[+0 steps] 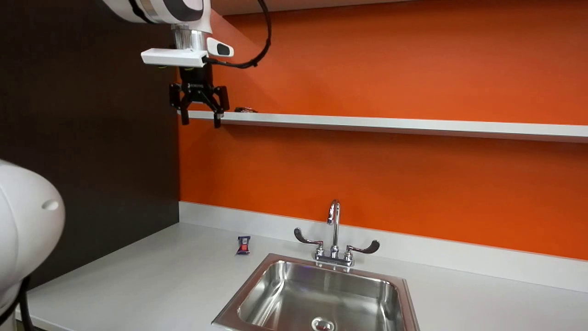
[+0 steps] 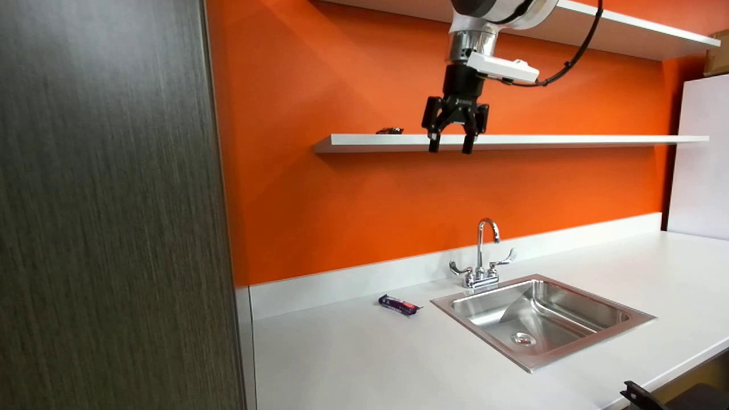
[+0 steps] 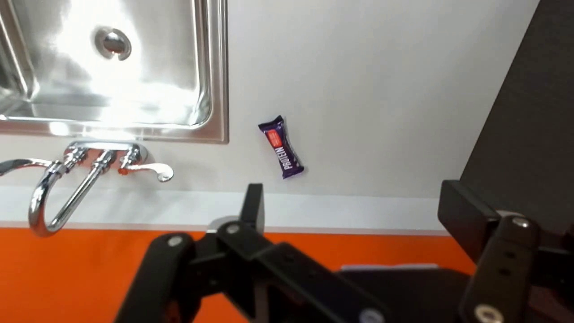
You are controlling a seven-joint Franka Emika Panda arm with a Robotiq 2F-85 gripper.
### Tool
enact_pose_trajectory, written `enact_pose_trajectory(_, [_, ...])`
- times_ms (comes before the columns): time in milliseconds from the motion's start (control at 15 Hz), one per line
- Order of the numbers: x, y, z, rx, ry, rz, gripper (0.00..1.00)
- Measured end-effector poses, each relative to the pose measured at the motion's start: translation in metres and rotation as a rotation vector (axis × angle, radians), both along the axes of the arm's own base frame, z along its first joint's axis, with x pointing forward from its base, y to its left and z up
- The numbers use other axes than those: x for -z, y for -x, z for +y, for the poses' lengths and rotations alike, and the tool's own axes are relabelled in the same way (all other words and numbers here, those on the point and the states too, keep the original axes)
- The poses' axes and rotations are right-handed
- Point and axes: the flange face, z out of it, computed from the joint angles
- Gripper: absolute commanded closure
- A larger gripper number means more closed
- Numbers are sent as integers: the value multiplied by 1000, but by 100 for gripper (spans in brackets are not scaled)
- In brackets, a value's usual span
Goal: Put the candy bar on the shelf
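The candy bar (image 1: pixel 243 245) lies flat on the pale countertop, left of the sink. It has a dark purple wrapper with a red patch and white lettering, and shows also in an exterior view (image 2: pixel 399 305) and the wrist view (image 3: pixel 282 147). The shelf (image 1: pixel 390 122) is a long thin white ledge on the orange wall, seen also in an exterior view (image 2: pixel 592 139). My gripper (image 1: pixel 201 122) is open and empty, pointing down, with its fingertips at about shelf height in both exterior views (image 2: pixel 451 147). In the wrist view the jaws (image 3: pixel 352 197) are wide apart, away from the bar.
A small dark wrapped item (image 1: pixel 245 110) lies on the shelf near its left end, also in an exterior view (image 2: pixel 390 131). A steel sink (image 1: pixel 406 299) with a tall faucet (image 1: pixel 336 225) stands right of the bar. A dark panel (image 2: pixel 114 205) bounds the left. A higher shelf (image 2: pixel 638 25) is above.
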Motion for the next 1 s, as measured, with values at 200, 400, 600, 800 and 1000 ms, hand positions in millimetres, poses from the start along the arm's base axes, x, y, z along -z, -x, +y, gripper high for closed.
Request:
enact_pose_trajectory(200, [46, 18, -2, -4, -2, 39, 0])
enact_pose_trajectory(400, [89, 33, -5, -3, 3, 70, 0])
enact_pose_trajectory(600, [122, 44, -8, -1, 5, 88, 0])
enact_pose_trajectory(800, [144, 54, -15, 3, 1, 111, 0])
enact_pose_trajectory(1000, [146, 57, -17, 5, -1, 112, 0])
